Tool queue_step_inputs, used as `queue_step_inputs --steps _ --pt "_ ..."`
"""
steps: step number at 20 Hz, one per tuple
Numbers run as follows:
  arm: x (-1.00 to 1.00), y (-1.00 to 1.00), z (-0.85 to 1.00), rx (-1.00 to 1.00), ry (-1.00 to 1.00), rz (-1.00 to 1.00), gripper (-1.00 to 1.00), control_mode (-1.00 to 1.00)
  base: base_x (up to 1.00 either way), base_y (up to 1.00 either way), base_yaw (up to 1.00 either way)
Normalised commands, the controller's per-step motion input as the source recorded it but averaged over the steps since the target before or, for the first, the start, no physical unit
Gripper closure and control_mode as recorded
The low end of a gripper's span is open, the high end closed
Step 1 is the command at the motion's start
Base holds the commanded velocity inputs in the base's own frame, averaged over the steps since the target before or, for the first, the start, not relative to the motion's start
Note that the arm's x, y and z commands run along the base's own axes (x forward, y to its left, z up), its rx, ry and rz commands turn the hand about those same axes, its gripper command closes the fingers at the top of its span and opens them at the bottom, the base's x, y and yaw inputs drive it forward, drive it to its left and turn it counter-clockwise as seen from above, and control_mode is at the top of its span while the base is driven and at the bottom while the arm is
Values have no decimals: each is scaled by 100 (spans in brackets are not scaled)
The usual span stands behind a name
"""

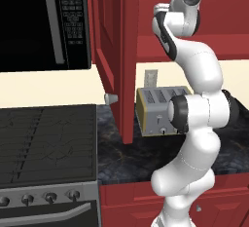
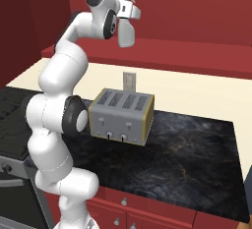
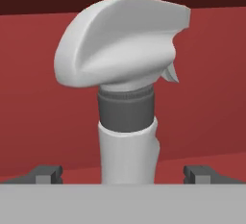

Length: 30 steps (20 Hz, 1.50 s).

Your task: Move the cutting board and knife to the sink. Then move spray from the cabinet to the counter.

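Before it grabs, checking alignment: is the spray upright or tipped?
Upright: in the hand view the spray stands with neck vertical and trigger head on top.

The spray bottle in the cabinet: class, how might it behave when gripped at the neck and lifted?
The spray bottle looks rigid, so it probably will not flex. Its wide head sits above a slim neck, so it may be top-heavy and tip if nudged. The smooth surface could slip between the open jaws of the gripper.
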Motion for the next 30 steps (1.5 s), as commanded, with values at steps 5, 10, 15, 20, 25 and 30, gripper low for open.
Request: queue_step_inputs --steps 5,10,15,20,25,30 --pt "16 -6 0 0 0 0 -100 -100 0 0 0" --pt "18 -3 0 0 0 0 -100 -100 0 0 0" --pt "19 -1 0 0 0 0 -100 -100 0 0 0" --pt "17 -2 0 0 0 0 100 -100 0 0 0" --pt "11 0 0 0 0 0 100 -100 0 0 0" --pt "3 0 0 0 0 0 100 -100 0 0 0"
